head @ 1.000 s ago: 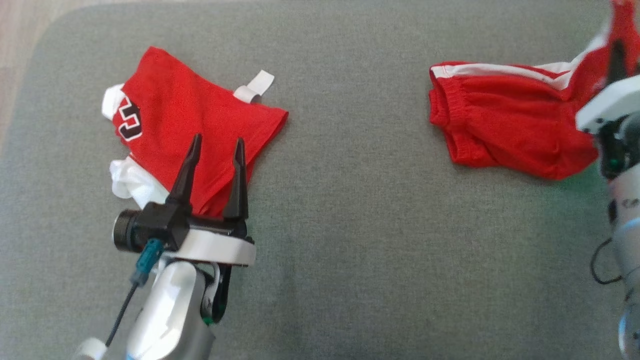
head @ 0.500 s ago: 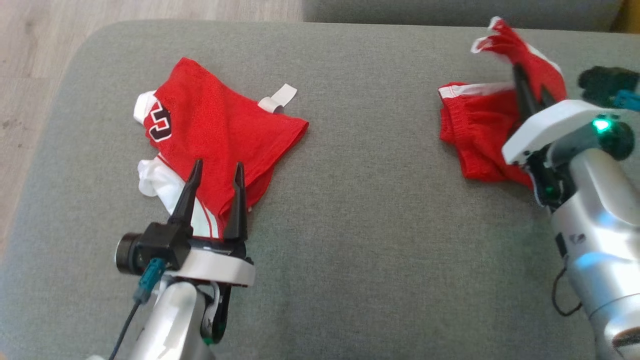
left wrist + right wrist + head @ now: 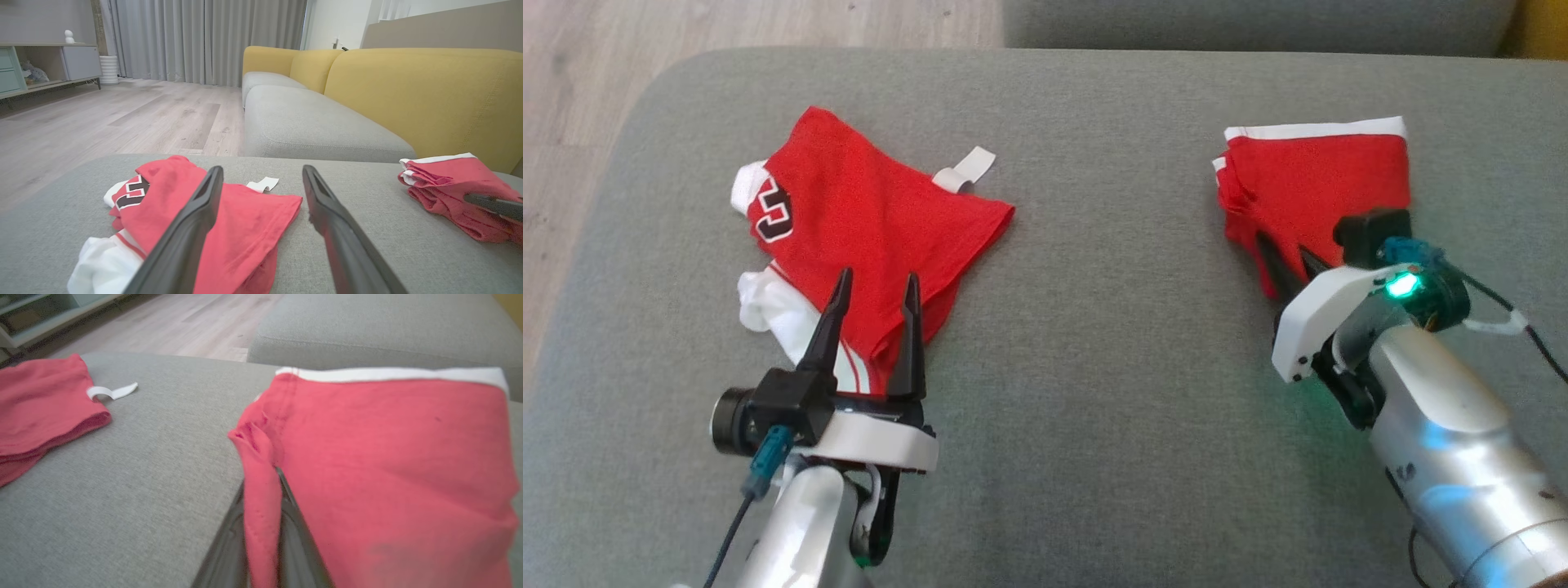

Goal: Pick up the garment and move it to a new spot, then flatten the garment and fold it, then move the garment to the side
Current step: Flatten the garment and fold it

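Note:
The red shorts point(image 3: 1323, 175) with a white band along the far edge lie folded into a compact block at the right of the grey cushion point(image 3: 1111, 343). My right gripper point(image 3: 1282, 245) sits at their near left corner. In the right wrist view a fold of the shorts point(image 3: 388, 457) is pinched between the fingers of that gripper point(image 3: 263, 486). My left gripper point(image 3: 877, 276) is open, its fingers over the near edge of a crumpled red jersey point(image 3: 866, 212). The left wrist view shows that gripper point(image 3: 262, 169) with nothing between its fingers.
A white fabric strip point(image 3: 964, 169) lies beside the jersey's far edge. Wooden floor point(image 3: 572, 98) lies beyond the cushion's left edge. A second grey cushion point(image 3: 1258, 20) is behind, and a yellow sofa back point(image 3: 429, 94) rises at the right.
The right gripper brought the raised end of the shorts down and toward me, leaving them folded over. The head camera shifted. The left arm stayed in place.

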Motion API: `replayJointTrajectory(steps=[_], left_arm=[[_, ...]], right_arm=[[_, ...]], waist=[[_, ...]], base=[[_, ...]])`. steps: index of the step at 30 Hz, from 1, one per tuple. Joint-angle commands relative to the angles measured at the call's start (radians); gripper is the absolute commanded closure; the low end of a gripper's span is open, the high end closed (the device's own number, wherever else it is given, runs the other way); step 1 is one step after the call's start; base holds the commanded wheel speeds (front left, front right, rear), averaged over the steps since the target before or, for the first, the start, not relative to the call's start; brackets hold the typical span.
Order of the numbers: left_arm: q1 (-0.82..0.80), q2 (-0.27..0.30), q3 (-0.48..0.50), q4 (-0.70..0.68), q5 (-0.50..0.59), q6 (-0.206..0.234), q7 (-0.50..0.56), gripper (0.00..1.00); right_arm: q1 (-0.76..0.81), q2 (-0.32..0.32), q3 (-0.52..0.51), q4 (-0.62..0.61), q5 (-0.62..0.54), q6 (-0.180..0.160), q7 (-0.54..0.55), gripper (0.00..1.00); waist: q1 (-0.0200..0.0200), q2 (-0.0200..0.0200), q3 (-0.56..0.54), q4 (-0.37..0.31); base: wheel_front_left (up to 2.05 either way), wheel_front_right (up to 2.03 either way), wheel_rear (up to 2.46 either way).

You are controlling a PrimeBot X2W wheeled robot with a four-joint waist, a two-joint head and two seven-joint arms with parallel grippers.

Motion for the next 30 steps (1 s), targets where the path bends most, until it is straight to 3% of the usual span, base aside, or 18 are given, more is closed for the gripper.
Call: replayJointTrajectory(steps=[1,9,14,20,30], left_arm=[[-0.012,0.008,0.035,-0.029,0.010,0.003,-0.009,0.00],[-0.023,0.008,0.045,-0.070,0.028,-0.013,-0.009,0.00],[-0.023,0.008,0.042,-0.097,0.022,-0.013,-0.009,0.00],[-0.016,0.008,0.027,-0.104,0.008,0.000,-0.009,0.00],[0.015,0.008,0.010,-0.091,-0.007,0.008,-0.009,0.00]], right_arm=[[-0.012,0.017,0.026,-0.002,-0.011,-0.001,-0.023,0.00],[-0.038,0.001,-0.090,0.018,0.053,-0.001,-0.139,0.00],[-0.001,-0.034,-0.187,-0.038,0.104,-0.001,-0.193,0.00],[0.102,-0.062,-0.318,-0.155,0.000,-0.001,-0.226,0.00],[0.350,0.113,-0.545,-0.432,-0.268,-0.001,-0.228,0.00]], waist=[[0.0000,0.0000,-0.006,-0.017],[0.0000,0.0000,-0.030,-0.073],[0.0000,0.0000,-0.052,-0.108],[0.0000,0.0000,-0.066,-0.135],[0.0000,0.0000,-0.061,-0.138]], base=[[0.00,0.00,0.00],[0.00,0.00,0.00],[0.00,0.00,0.00],[0.00,0.00,0.00],[0.00,0.00,0.00]])
